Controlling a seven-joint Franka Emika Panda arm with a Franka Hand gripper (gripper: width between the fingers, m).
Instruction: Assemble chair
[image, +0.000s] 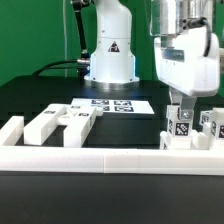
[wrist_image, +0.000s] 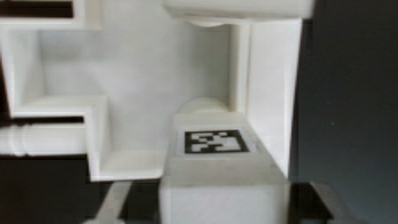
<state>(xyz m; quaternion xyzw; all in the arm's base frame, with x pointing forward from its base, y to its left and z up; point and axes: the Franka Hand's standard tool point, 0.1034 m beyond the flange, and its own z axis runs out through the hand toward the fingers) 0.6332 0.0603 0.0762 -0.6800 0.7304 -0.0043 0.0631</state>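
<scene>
At the lower left of the exterior view we see a cluster of blocky white chair pieces (image: 60, 122) lying on the black table (image: 135, 128), just behind the long white border rail (image: 100, 158) that runs across the front. Further right, near the middle of the frame, the marker board (image: 115, 103) lies flat in front of the robot base (image: 108, 55).

At the right, the gripper (image: 178, 108) hangs straight down over an upright tagged post (image: 180, 128) that stands just behind the rail. Its fingertips reach the top of the post and pinch it. At the far right edge more tagged pieces (image: 211, 124) stand just beside that post.

In the wrist view we look closely at a white bar (wrist_image: 217, 175) bearing one square tag (wrist_image: 214, 141). A larger white stepped part (wrist_image: 71, 70) lies beside it, touching or nearly so. The fingers themselves are not clear there.
</scene>
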